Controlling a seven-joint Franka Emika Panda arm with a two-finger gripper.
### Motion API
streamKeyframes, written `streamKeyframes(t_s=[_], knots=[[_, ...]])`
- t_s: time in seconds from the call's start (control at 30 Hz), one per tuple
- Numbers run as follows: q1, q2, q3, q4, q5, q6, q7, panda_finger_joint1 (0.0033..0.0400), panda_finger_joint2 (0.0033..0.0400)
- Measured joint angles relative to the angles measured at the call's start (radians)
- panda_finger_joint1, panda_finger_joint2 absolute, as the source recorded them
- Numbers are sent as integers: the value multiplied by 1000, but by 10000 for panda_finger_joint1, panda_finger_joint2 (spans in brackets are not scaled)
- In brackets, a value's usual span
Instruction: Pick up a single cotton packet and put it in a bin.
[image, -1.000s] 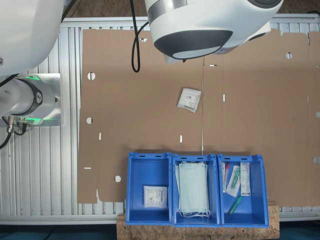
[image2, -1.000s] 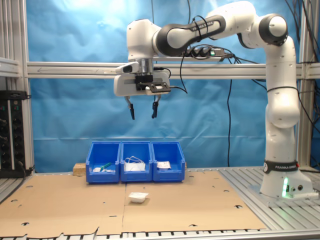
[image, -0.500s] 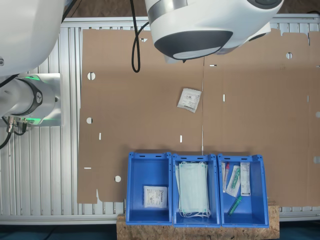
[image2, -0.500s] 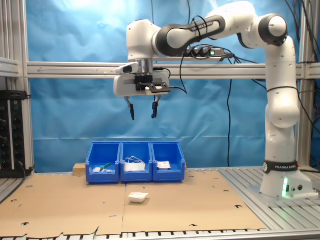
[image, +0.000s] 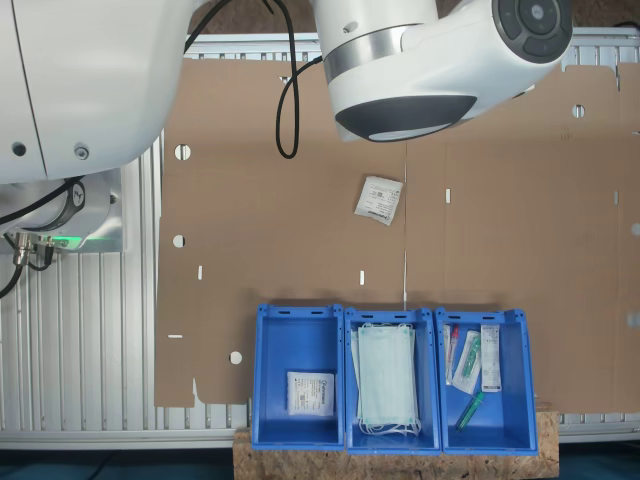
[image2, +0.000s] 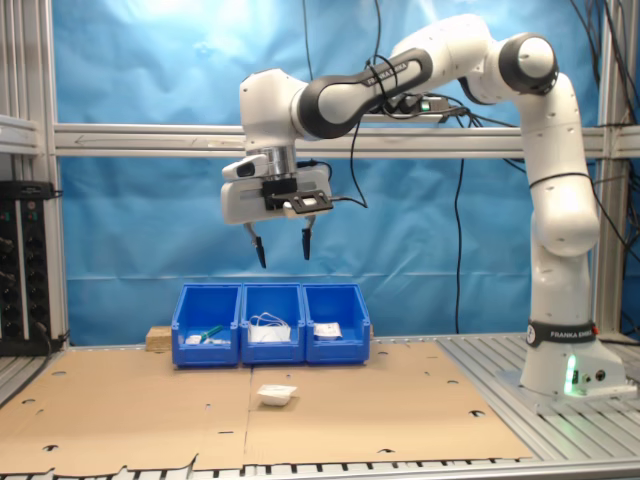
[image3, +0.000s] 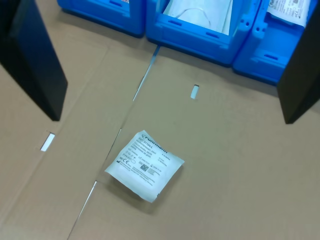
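Observation:
A small white square cotton packet lies flat on the brown cardboard, alone in front of the bins. It shows again in the second exterior view and close up in the wrist view. The blue bin at the end of the row holds one similar white packet; the same bin is nearest the robot base, and its corner shows in the wrist view. My gripper hangs high above the packet, open and empty, with its dark fingers wide apart on either side of the packet.
The middle blue bin holds pale green masks. The third bin holds tubes and syringes. Cardboard covers the table. The robot base stands at the second exterior view's right. A wooden block sits beside the bins.
The arm has swung: in the second exterior view the gripper has dropped and shifted slightly towards the second exterior view's left. Gripper still open. The packet has not moved.

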Motion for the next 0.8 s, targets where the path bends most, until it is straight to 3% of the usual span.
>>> streamKeyframes(t_s=[0.23, 0.6, 0.8], knots=[[0, 37, -3, 0, -53, 21, 0, 400, 400], [1, 89, -5, 0, -179, 69, 0, 400, 400], [5, 119, -6, 0, -226, 98, 0, 400, 400]])
